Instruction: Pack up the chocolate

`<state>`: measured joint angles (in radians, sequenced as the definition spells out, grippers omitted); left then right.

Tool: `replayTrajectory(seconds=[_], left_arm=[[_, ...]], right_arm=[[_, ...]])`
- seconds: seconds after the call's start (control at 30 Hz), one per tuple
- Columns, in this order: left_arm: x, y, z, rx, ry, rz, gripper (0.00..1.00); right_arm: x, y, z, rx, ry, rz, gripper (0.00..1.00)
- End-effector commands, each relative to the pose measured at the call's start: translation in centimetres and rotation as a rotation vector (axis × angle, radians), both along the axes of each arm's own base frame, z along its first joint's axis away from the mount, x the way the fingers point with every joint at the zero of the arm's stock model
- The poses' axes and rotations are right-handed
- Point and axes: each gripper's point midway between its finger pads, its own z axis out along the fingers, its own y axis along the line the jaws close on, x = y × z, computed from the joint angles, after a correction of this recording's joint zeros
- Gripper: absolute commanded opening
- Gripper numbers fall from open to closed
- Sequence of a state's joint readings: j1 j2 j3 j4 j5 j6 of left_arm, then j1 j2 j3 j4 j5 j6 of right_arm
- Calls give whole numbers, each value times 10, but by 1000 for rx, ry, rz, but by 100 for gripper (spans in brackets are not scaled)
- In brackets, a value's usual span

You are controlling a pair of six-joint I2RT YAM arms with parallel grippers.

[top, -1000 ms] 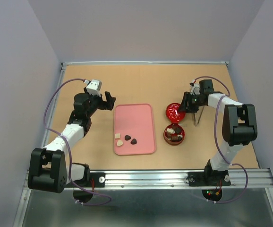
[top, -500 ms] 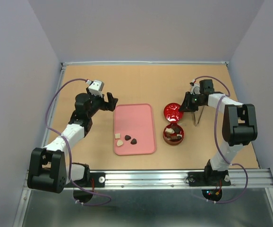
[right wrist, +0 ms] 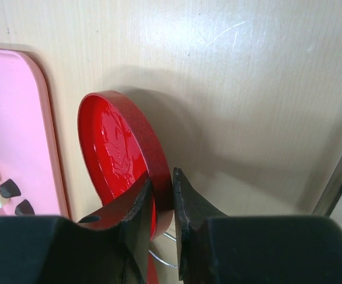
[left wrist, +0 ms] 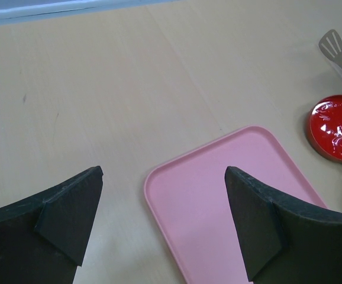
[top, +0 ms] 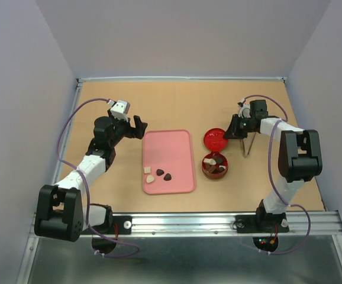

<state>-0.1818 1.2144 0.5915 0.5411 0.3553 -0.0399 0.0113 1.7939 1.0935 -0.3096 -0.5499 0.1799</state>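
Four loose pieces of the chocolate (top: 160,172) lie at the near-left corner of the pink tray (top: 177,148) in the top view; more sit in the red tin (top: 205,170), just off the tray's right edge. The lid (top: 215,139) is on the tin's far side with the right hand (top: 231,131) at it, and the tongs (top: 247,145) lie toward the worktop's right edge.

In the left wrist view, the left hand (left wrist: 164,173) is spread wide over the tray's far-left corner, holding nothing.

In the right wrist view, the right hand pinches the lid's rim between its fingers (right wrist: 136,206). That grip is thin: the lid may pivot or slip out and knock the tin. If you close it now, the tray's pieces go unpacked.
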Motion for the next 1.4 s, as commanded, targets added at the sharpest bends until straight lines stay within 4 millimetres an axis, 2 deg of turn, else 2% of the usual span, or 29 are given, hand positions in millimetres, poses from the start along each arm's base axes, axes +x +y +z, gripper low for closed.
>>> replayTrajectory(seconds=[0.0, 0.2, 0.5, 0.63, 0.77, 1.03, 1.23, 1.3, 1.37], left_arm=[[11, -1, 33, -1, -96, 1, 95], [11, -2, 33, 0, -95, 1, 95], [11, -3, 33, -4, -92, 0, 95], [9, -9, 37, -22, -99, -22, 95], [4, -26, 46, -64, -121, -71, 95], [-2, -65, 50, -105, -103, -163, 95], [-8, -108, 69, -169, -108, -236, 95], [-6, -120, 68, -179, -92, -244, 95], [-9, -137, 77, -197, -99, -255, 95]], right_arm=[[7, 0, 2, 11, -63, -5, 23], [13, 3, 8, 47, -117, -32, 23], [27, 0, 28, 42, -229, -59, 25], [35, 1, 41, 56, -302, -77, 25], [36, 3, 53, 79, -354, -84, 26], [26, 10, 62, 107, -408, -54, 31], [11, 19, 74, 122, -438, -26, 33], [5, 22, 73, 128, -433, -16, 35], [0, 23, 74, 125, -438, -11, 36]])
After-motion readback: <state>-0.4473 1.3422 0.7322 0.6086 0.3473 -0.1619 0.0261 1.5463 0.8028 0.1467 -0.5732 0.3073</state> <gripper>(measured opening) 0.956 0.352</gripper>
